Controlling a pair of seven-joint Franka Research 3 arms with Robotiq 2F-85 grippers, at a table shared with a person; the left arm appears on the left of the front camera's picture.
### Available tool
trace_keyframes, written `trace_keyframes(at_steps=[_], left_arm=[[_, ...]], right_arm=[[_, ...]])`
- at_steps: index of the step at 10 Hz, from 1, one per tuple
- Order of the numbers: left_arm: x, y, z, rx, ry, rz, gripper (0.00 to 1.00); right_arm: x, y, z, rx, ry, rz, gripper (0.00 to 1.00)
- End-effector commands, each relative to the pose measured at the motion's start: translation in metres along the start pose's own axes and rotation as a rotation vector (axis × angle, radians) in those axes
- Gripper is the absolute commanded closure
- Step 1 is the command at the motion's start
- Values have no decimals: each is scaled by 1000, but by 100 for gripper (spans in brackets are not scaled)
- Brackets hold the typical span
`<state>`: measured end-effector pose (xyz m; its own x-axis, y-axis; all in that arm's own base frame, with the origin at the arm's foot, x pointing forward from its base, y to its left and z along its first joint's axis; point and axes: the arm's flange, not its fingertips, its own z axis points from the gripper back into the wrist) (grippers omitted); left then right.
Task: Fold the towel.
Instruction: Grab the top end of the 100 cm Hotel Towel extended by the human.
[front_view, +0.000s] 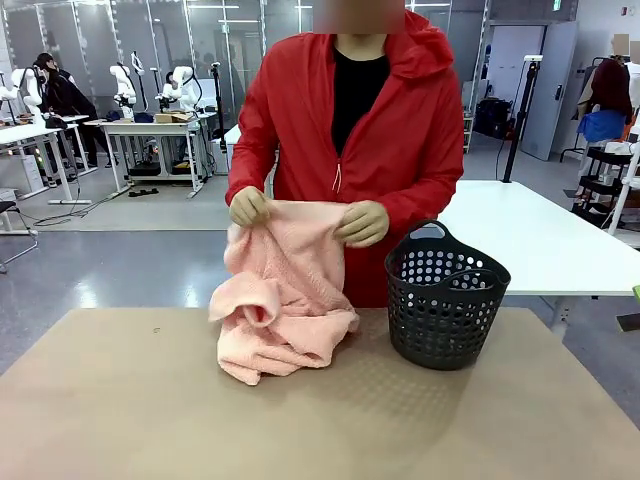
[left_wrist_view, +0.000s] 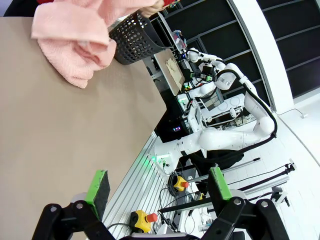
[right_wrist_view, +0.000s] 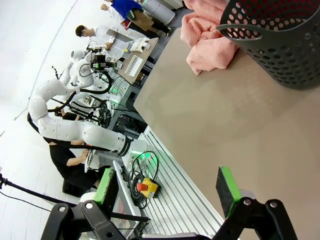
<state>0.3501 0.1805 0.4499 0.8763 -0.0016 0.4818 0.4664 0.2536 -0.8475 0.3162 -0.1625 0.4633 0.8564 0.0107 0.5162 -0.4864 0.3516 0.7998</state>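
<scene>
Towel (front_view: 280, 300), salmon-pink, bunched. Its top edge is held up by the person's one hand (front_view: 248, 206) and other hand (front_view: 363, 223); the lower folds rest on the worktop (front_view: 300, 420) nr its far edge. Black basket (front_view: 445, 300) w/ holes stands upright just beside it, on the robot's R side. Person in red jacket (front_view: 400, 130) stands behind both.

Left jaws wide, green pads (left_wrist_view: 97, 187) apart, nothing btwn, at the worktop's near edge, well apart from towel. Right jaws also wide, pads (right_wrist_view: 227, 190) apart, nothing held.

Label w/ dark bars (right_wrist_view: 131, 64) far off in right wrist view; print too small to read.
</scene>
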Motion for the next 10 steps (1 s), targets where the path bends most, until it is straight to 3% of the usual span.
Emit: trace_keyframes(at_steps=[1, 10], left_arm=[[-1, 0, 1, -13, 3, -15, 0], [-1, 0, 1, -13, 3, -15, 0]], right_arm=[[2, 0, 1, 14, -12, 18, 0], [2, 0, 1, 14, -12, 18, 0]])
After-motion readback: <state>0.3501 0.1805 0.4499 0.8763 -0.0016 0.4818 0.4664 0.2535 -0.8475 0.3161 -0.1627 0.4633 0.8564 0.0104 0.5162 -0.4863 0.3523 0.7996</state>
